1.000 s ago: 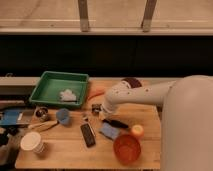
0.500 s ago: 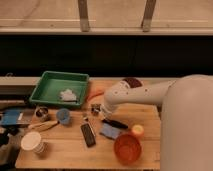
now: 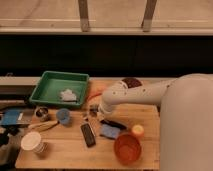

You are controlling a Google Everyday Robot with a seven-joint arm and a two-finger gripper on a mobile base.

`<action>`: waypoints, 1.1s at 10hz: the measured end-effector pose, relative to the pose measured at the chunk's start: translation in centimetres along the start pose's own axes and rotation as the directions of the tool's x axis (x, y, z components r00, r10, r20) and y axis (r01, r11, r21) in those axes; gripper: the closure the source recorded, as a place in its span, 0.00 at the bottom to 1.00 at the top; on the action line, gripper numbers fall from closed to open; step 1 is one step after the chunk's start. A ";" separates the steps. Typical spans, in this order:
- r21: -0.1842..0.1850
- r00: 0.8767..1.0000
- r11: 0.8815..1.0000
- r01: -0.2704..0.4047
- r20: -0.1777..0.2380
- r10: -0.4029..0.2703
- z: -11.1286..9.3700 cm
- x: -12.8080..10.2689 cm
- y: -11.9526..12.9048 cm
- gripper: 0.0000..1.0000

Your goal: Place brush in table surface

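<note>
My gripper (image 3: 92,111) is at the end of the white arm (image 3: 135,95), low over the table surface (image 3: 65,150) of light wood planks, just right of the green tray. A slim black stick (image 3: 114,123), which looks like the brush handle, lies slanted just below and right of the gripper, beside a blue cloth (image 3: 109,131). Its head does not show. I cannot tell whether the gripper touches it.
A green tray (image 3: 50,80) holding a white crumpled thing stands at the back left. A black remote-like bar (image 3: 88,134), blue round lid (image 3: 63,115), yellowish-handled tool (image 3: 42,125), metal can (image 3: 41,113), white cup (image 3: 32,142), orange bowl (image 3: 126,148) and small orange object (image 3: 137,131) are spread around.
The gripper has edged slightly left. The black stick and blue cloth have shifted slightly.
</note>
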 end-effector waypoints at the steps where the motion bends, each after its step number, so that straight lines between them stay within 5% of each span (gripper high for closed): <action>1: 0.003 1.000 1.000 -0.006 0.027 0.006 -0.9 0.0 0.2 0.27; 4: 0.006 0.998 1.000 -0.009 0.061 0.009 -2.0 -0.3 0.6 0.23; 11: 0.003 0.999 1.000 -0.027 0.038 0.027 -0.4 -0.3 0.3 0.23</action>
